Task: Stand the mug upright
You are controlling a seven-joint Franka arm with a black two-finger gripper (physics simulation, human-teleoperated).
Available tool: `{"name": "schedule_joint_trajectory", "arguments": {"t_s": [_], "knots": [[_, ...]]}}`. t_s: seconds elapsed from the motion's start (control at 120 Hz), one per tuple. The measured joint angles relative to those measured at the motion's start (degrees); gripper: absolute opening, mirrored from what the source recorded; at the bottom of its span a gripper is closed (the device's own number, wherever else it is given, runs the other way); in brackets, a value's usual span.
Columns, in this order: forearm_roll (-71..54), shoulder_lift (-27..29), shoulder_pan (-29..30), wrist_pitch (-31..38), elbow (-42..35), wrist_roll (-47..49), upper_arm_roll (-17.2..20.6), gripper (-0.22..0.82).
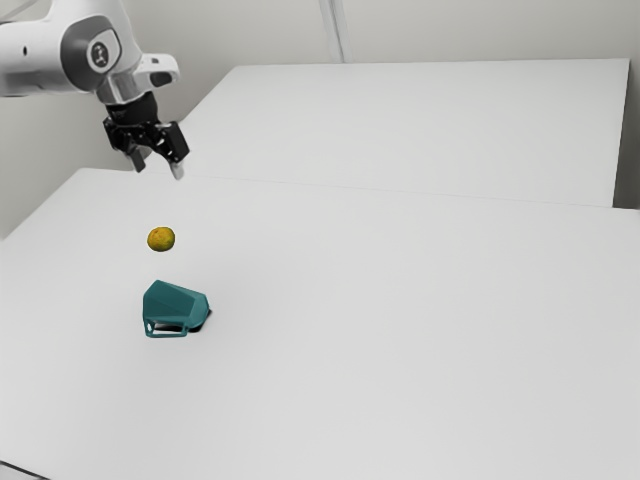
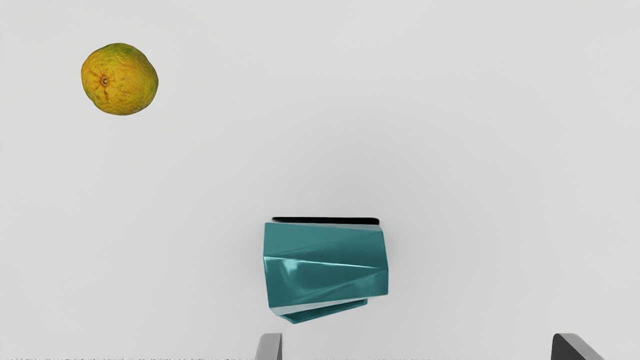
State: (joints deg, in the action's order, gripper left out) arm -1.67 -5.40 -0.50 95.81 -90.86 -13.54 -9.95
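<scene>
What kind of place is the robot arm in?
It looks like a robot practice room, maybe a lab: there's a robot arm at a big white table, and just a mug and a fruit to practice with.

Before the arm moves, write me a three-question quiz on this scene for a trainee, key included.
1. True or false: the teal mug lies on its side.
2. The gripper is (a) shut on the mug, (b) open, (c) shut on the fruit.
3. Does the round yellow-green fruit touch the mug, or does bare table part them?

Key: 1 true; 2 b; 3 bare table parts them.
</scene>
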Motion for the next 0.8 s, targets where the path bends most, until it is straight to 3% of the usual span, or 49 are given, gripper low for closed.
{"name": "schedule_joint_trajectory", "arguments": {"t_s": [0.275,0.458,0.575,0.8], "knots": [[0.10,1.90,0.11,1.11,-2.83,0.17,-0.29,0.59],[0.21,9.64,0.75,7.69,-15.52,0.69,-0.43,0.59],[2.70,14.62,4.88,13.33,-23.63,1.19,-0.42,0.59],[10.77,21.49,7.68,24.07,-35.82,-0.64,-0.42,0.59]]}}
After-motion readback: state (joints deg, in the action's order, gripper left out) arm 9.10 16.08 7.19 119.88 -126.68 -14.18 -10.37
